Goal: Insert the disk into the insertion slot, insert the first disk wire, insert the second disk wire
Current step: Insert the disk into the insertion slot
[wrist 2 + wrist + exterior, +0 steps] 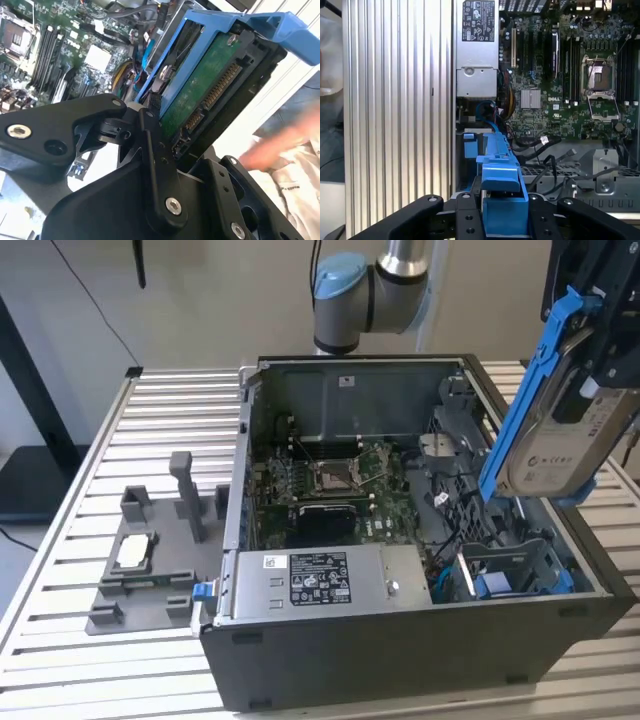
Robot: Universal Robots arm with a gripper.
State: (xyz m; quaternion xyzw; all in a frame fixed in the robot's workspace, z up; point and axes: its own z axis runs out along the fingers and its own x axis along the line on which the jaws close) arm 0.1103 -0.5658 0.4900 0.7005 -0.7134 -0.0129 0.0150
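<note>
Pinching the disk (500,170) in the gripper (503,212), seen close up in the first wrist view, with black fingers (465,220) clamped onto both sides of the bright blue carrier and no gap to spare. Over to the second wrist view: green circuit-board underside and connector edge turned toward the lens, one end gripped tight, and a blurred hand (280,145) off past the far side. Out to the exterior view now: held aloft and steeply tilted, pale label facing out, above the end of the open computer case (400,660) on the exterior view's right. Not in the bay, but hanging apart from and above the insertion slot (515,570), the grey bay with blue edges in the case's near corner on that side. Just beside the slot, toward the exterior view's left, the grey labelled power-supply box (320,580) along the front wall. Behind that, the green motherboard (340,502) with its square processor socket (330,475), and loose black wires (447,525) trailing between board and bay. Further out on the exterior view's left, a grey fixture (150,575) sitting on the slatted metal table (60,540). At the very back, the arm's blue-capped joint (345,290) behind the case.
</note>
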